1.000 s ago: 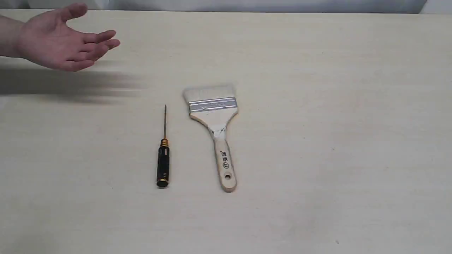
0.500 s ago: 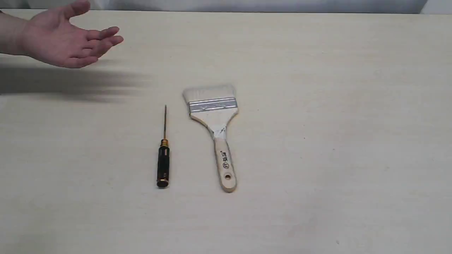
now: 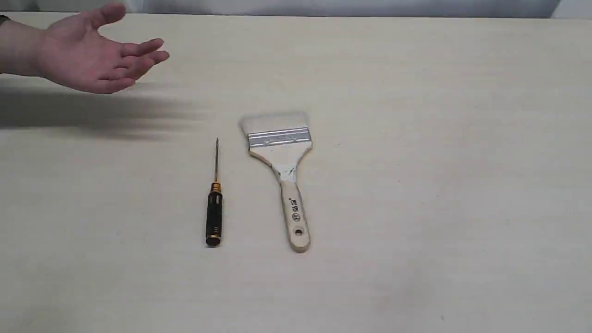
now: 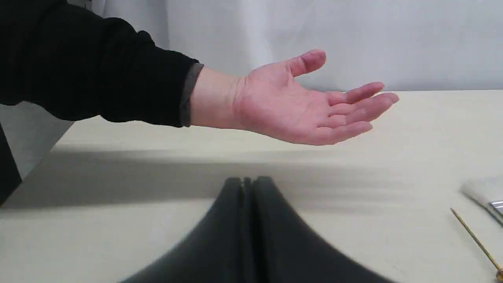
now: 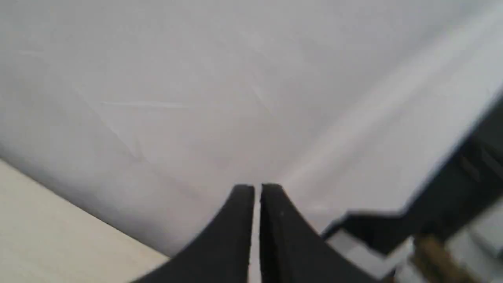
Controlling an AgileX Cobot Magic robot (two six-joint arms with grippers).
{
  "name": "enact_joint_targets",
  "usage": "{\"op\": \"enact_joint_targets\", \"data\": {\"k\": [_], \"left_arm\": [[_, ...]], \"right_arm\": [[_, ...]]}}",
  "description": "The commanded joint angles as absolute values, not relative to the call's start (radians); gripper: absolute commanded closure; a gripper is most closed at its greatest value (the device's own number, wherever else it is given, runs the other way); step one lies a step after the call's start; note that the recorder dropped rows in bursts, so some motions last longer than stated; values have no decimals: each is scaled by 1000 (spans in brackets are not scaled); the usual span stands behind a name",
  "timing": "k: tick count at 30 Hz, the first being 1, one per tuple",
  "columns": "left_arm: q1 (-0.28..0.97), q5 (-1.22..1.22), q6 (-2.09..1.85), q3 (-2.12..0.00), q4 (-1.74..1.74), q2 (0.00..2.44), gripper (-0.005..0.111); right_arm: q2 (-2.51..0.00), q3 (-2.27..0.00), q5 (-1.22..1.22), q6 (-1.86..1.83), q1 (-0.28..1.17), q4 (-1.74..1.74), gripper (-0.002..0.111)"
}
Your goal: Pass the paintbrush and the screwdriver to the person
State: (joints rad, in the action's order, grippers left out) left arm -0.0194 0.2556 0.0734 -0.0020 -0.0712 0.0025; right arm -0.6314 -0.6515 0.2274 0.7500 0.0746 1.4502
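The paintbrush (image 3: 283, 163) lies flat near the table's middle, pale bristles toward the back, wooden handle toward the front. Just left of it lies the screwdriver (image 3: 214, 210), black handle forward, thin shaft pointing back. The person's open hand (image 3: 95, 53) hovers palm up over the far left of the table; the left wrist view shows the hand (image 4: 302, 106) with a dark sleeve cuff. My left gripper (image 4: 247, 181) is shut with nothing in it, low above the table short of the hand. My right gripper (image 5: 257, 188) is shut and empty, facing a white backdrop. Neither gripper shows in the exterior view.
The pale tabletop (image 3: 439, 162) is bordered at the back by a white backdrop (image 3: 323, 7). The hand casts a dark shadow (image 3: 92, 111) on the table. In the left wrist view the screwdriver's shaft (image 4: 473, 239) and brush bristles (image 4: 481, 192) show at the frame's edge.
The person's hand has shifted slightly to the right, its fingers reaching a little further over the table. The brush and the screwdriver have not moved.
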Motion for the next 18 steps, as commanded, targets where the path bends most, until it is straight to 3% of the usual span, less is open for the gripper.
{"op": "enact_joint_targets", "data": {"k": [1, 8, 15, 18], "left_arm": [[-11, 252, 75, 0, -68, 0, 107], [-11, 252, 75, 0, -68, 0, 107], [-11, 252, 75, 0, -68, 0, 107], [-11, 252, 75, 0, -68, 0, 107]], "right_arm": [[-690, -765, 502, 839, 153, 1146, 104], [-845, -915, 650, 196, 341, 202, 104], [-1040, -915, 466, -206, 531, -93, 103], [-1127, -915, 308, -253, 596, -263, 90]]}}
